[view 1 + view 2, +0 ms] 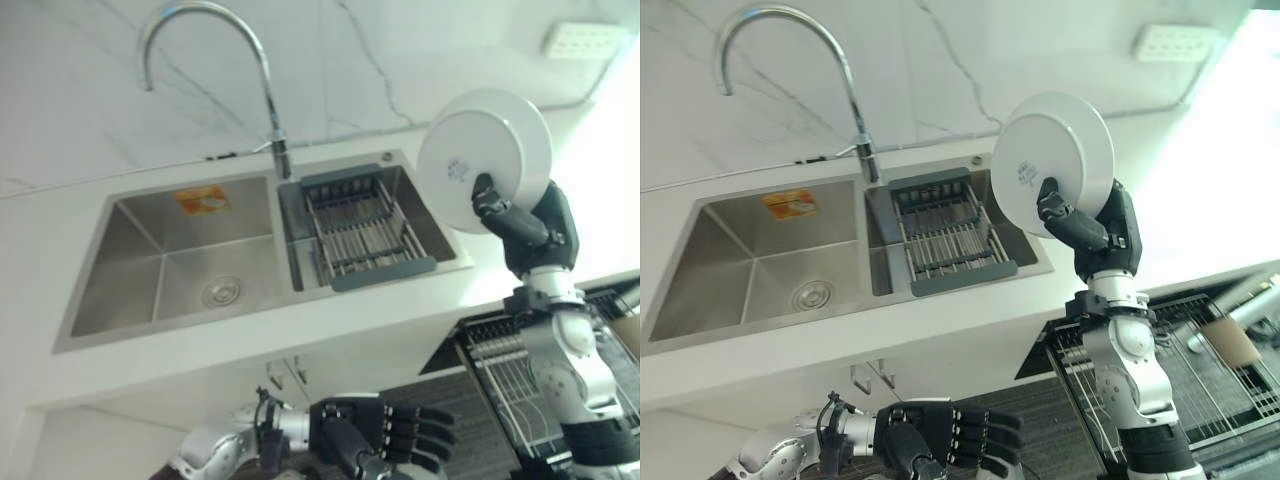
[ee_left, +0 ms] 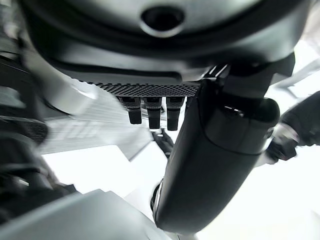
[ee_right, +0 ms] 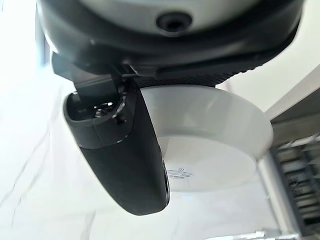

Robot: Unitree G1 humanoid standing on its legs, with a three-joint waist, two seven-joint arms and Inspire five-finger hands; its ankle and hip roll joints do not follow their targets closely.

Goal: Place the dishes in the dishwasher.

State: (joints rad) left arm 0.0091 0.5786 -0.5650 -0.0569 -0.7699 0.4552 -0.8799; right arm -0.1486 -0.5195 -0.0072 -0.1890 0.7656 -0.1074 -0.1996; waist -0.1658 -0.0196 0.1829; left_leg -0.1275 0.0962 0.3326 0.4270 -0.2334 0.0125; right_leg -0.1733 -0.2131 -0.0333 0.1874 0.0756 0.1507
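Right hand clamped on a white plate — thumb across its underside, held upright on edge above the counter, right of the sink with its grey rack. Below, open dishwasher rack. Left hand low by the cabinet — fingers spread open, empty.

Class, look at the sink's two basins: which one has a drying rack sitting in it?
The smaller basin on the robot's right, beside the faucet, holds the grey rack. The larger left basin shows just a drain and an orange sticker.
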